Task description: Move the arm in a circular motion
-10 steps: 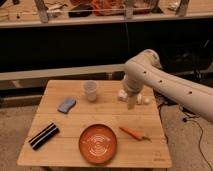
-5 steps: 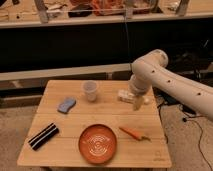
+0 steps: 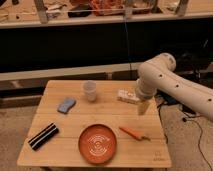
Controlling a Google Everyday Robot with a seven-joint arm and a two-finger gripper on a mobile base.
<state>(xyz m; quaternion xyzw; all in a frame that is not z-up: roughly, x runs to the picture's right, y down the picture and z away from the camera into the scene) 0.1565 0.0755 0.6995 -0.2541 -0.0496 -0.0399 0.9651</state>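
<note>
Arm: the arm (image 3: 172,85), cream-white with small dark holes, is seen entering from the right edge, bent at a bulbous joint and turned downward over the right rear part of the table (image 3: 55,150).
Gripper: the gripper (image 3: 143,108) is seen as a tapered beige tip at the arm's lower end, above the tabletop near the right edge.
Nearest object: a small pale object (image 3: 126,96) is seen just beside the tip, on its left; contact cannot be told.
Carrot: a carrot (image 3: 133,133) is placed in front of the tip, apart from it.
Plate: an orange plate (image 3: 97,144) is set at the front centre.
Cup: a white cup (image 3: 89,91) is stood left of the arm.
Other items: a blue sponge (image 3: 66,105) and a dark striped object (image 3: 43,136) are laid on the left side.
</note>
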